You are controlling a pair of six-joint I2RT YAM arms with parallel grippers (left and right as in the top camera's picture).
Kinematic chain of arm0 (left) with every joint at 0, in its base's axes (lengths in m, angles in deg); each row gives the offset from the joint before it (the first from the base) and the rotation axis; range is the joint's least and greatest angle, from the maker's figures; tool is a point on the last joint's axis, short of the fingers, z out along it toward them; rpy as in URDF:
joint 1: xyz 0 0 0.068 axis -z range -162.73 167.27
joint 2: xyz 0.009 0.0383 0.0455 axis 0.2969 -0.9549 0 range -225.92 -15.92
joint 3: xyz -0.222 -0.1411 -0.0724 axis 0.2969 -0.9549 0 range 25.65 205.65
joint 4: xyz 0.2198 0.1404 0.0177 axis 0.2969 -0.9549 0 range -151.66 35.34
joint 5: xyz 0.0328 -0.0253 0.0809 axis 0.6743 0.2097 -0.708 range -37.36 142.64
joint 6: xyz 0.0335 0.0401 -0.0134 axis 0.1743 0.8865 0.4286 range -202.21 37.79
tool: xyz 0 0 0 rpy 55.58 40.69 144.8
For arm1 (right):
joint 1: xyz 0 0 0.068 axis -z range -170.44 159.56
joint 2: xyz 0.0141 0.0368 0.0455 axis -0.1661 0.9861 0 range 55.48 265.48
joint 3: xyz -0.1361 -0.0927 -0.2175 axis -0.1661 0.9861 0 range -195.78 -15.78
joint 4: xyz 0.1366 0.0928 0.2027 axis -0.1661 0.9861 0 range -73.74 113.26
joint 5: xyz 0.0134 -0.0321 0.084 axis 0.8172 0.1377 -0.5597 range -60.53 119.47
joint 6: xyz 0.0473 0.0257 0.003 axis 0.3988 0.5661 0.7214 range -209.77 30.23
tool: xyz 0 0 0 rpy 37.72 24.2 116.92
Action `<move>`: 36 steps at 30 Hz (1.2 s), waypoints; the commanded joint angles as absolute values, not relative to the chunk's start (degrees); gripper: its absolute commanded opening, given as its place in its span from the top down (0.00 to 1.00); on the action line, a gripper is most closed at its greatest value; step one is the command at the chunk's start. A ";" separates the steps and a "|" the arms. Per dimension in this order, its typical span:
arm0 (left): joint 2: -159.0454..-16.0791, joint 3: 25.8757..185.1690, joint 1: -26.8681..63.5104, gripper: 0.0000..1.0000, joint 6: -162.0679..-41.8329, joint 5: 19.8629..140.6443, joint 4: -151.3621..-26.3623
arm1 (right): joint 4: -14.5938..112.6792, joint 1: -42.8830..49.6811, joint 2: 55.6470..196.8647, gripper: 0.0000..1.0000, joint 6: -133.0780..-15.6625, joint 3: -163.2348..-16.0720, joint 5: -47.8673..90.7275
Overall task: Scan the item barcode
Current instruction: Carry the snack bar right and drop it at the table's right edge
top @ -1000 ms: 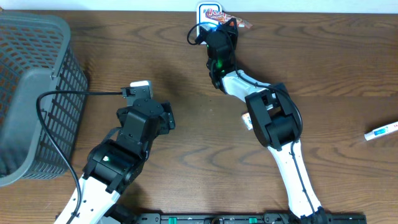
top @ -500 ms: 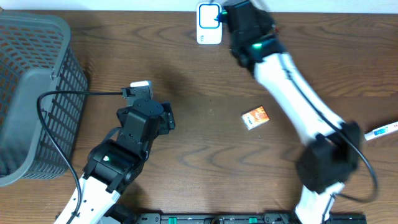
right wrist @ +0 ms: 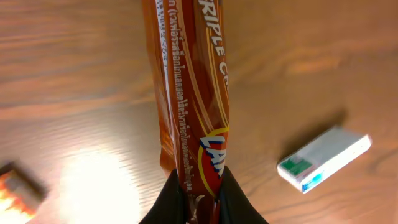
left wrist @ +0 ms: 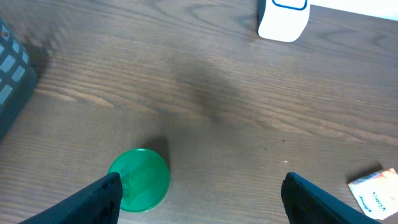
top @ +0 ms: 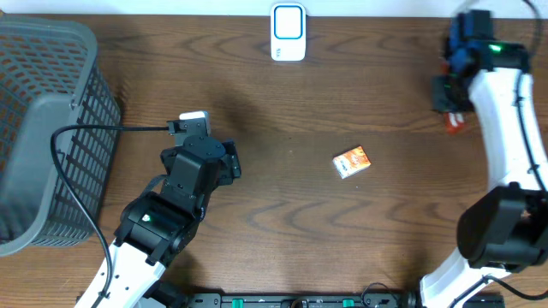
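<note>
My right end effector (right wrist: pixel 198 196) is clamped on one end of the snack bar (right wrist: pixel 189 93). The bar's long axis runs straight out from my fingertips, with the brown printed face turned to my wrist camera. I hold it above the far right part of the desk (top: pixel 257 197).

The scanner (top: pixel 288 32) stands at the far edge near the middle, well apart from the bar and to its left. So I judge the coming move to be a release of the bar at the far right, away from the scanner. I see no barcode on the face in view; it may be on the hidden side.

My left end effector (left wrist: pixel 205 196) hangs with fingers apart and empty, perhaps a little nearer the scanner.
</note>
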State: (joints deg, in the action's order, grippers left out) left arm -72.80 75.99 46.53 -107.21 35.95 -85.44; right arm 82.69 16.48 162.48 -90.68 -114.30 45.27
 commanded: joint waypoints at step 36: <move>-72.82 75.88 46.27 0.17 -106.25 35.18 -85.51 | 83.57 16.11 160.01 0.01 -89.43 -115.48 22.12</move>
